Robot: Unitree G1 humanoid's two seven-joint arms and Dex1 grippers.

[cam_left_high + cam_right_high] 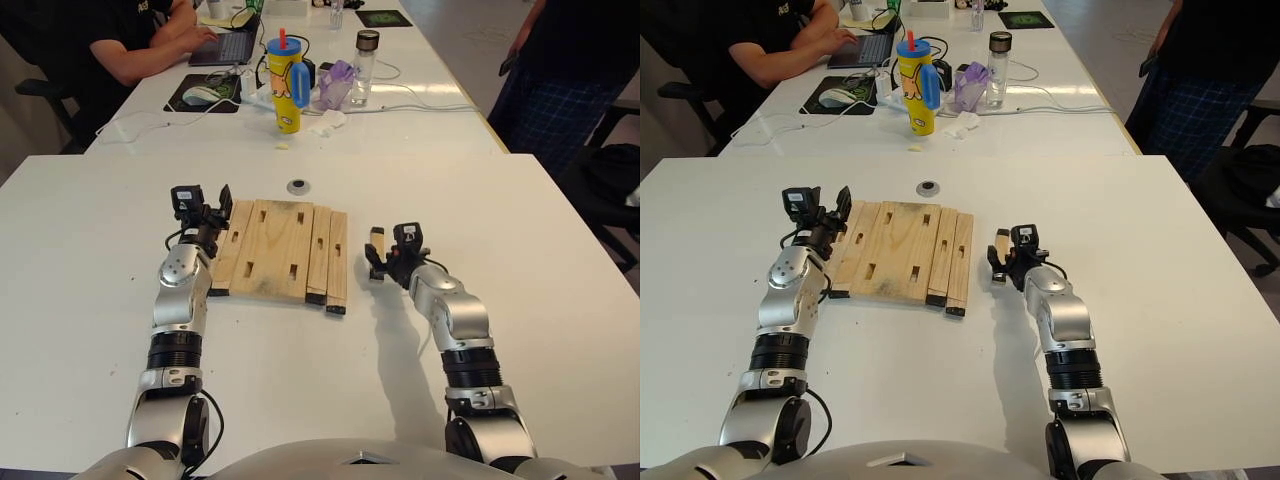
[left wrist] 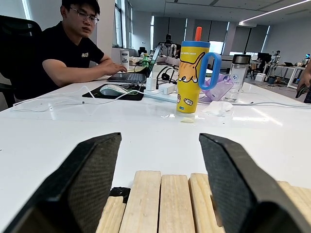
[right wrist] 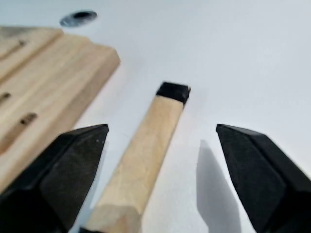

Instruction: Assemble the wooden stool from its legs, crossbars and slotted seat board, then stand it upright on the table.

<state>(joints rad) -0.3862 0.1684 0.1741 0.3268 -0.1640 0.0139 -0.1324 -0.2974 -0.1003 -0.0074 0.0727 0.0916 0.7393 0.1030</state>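
Note:
Wooden stool parts lie flat side by side in the middle of the white table [image 1: 90, 260]: a wide slotted seat board [image 1: 272, 250], several slats [image 1: 230, 248] on its left, and two black-tipped bars [image 1: 330, 262] on its right. My left gripper [image 1: 212, 208] hovers open over the left slats' far ends, and slat ends [image 2: 160, 204] show between its fingers [image 2: 87, 179]. A short black-tipped wooden stick [image 3: 146, 160] lies on the table, apart to the right of the bars. My right gripper [image 3: 160, 138] is open and straddles it, its fingers [image 3: 73, 165] clear of the wood.
A round grommet hole [image 1: 297, 186] sits just beyond the boards. On the far table stand a yellow tumbler [image 1: 285, 85], a bottle [image 1: 365, 55], cables and a laptop with a person at it. Another person stands at the back right.

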